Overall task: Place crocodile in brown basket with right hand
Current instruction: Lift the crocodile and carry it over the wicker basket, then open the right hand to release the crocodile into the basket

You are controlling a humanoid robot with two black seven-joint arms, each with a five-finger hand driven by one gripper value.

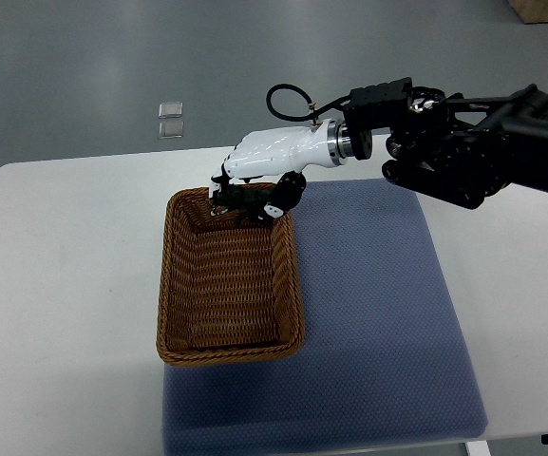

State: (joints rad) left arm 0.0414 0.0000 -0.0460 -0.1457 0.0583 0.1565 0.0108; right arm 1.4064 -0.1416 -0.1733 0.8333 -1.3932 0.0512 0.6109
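Top view: a blue mat (378,313) covers the near right of the white tabletop (65,285), and a brown basket (164,285) stands across the mat's left edge. At the basket's far end, the right robot hand (269,154) has its fingers curled around a dark crocodile (240,201), held at the far rim; whether it touches the wicker cannot be told. The black arm (473,152) reaches in from the right. Beyond, two small clear squares (170,118) lie on the grey floor.

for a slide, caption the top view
Right hand holds the crocodile over the far end of the brown basket.
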